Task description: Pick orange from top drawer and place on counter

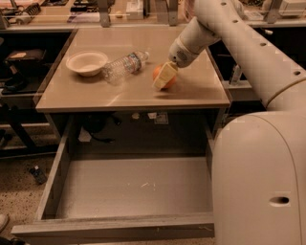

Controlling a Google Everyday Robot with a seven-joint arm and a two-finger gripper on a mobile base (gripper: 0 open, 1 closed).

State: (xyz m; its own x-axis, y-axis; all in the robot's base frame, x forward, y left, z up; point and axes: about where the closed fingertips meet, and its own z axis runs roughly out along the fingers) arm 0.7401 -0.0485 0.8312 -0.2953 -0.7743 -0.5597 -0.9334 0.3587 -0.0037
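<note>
The orange (157, 72) rests on the tan counter (192, 93), right of its middle. My gripper (165, 77) reaches down from the upper right and is open at the orange, with one pale finger (163, 75) across the front of the fruit. The top drawer (129, 187) stands pulled out wide below the counter's front edge, and its grey floor holds nothing. My white arm and body fill the right side of the camera view.
A white bowl (87, 62) sits on the counter's left part. A clear plastic bottle (125, 66) lies on its side between the bowl and the orange. A cluttered bench (71, 12) runs along the back. Dark shelving stands at the left.
</note>
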